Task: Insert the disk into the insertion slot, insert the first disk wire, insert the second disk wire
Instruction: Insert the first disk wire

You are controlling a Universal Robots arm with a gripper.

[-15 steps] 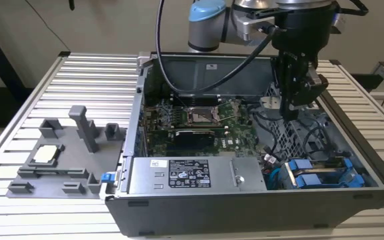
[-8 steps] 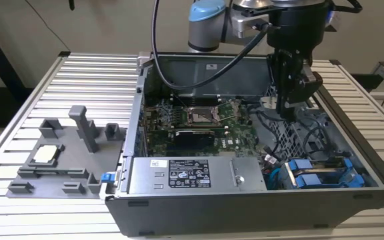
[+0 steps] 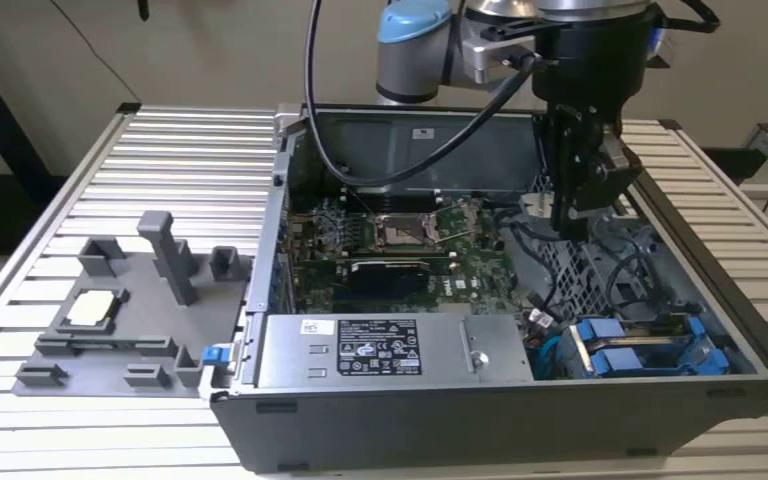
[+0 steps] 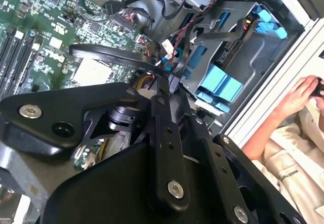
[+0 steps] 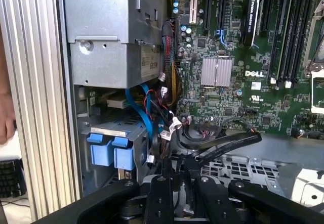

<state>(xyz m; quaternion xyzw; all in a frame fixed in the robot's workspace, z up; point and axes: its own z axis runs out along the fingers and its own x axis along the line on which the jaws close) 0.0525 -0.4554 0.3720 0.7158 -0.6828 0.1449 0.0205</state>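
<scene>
Disk (image 3: 638, 350) already seated in insertion slot (image 3: 678, 330) — blue tabs outward for pulling. Gripper (image 3: 574, 225) low among black cables (image 5: 223, 145), grip impossible to tell.

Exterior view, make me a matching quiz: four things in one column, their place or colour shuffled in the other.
Things:
1. claw
2. power-supply box
3. carrier tabs
4. fixture plate

Descriptions:
A. bright blue, in the case's near corner on the exterior view's right
B. grey, outside the case on the slatted table
C. black, lowered above the perforated cage
D. grey with a label, along the near wall

Pairs: 1-C, 2-D, 3-A, 4-B
</scene>
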